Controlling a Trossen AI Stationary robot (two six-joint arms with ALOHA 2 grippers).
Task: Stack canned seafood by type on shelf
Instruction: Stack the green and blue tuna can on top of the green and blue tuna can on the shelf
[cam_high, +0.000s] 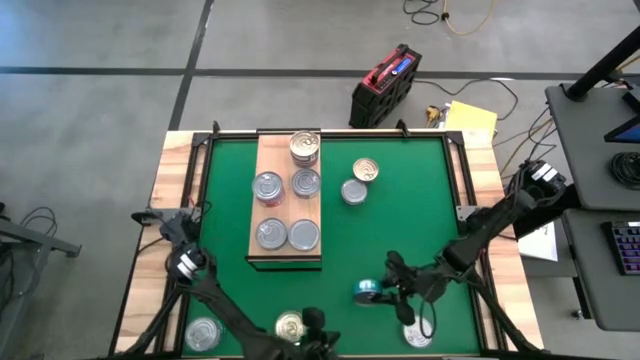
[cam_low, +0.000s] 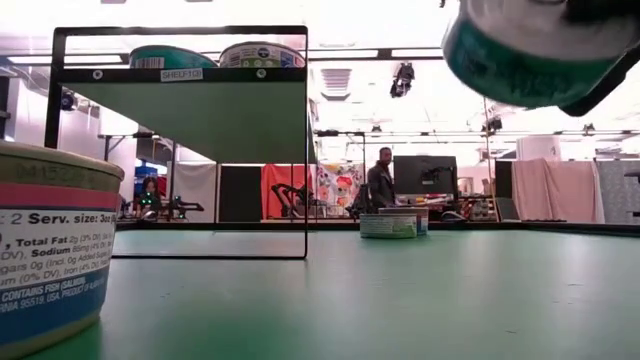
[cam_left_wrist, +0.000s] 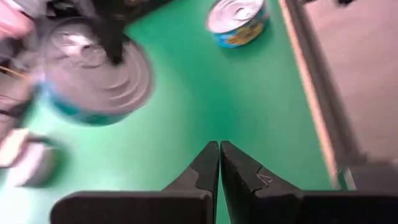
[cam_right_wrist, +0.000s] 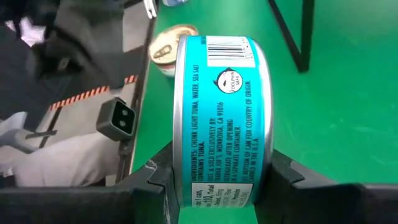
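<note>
The right gripper (cam_right_wrist: 217, 180) is pinching a teal-labelled tuna can (cam_right_wrist: 221, 118), one finger on the lid face and one on the base, so the can's short axis runs straight across between the fingers and its label wall faces the wrist camera. In the high view that gripper (cam_high: 378, 291) sits at about five o'clock on the green mat (cam_high: 400, 220), and the low view shows the can (cam_low: 530, 50) clear of the surface, tilted. The shelf (cam_high: 286, 250) lies toward ten o'clock from the claw, a long board whose length runs twelve to six, carrying five cans in two columns with a stacked pair at its far end (cam_high: 304, 147). I judge the coming move turns on rolling the can flat and carrying it up-left to a matching column. The right arm is plainly the nearer one for that. The path across the mat looks open; two loose cans (cam_high: 358, 182) stand between two and three o'clock of the shelf's middle, off the direct line. The left gripper (cam_left_wrist: 219, 163) has its fingers pressed together, holding nothing, and moves fast near the six o'clock edge beside a gold-lidded can (cam_high: 290, 326)
</note>
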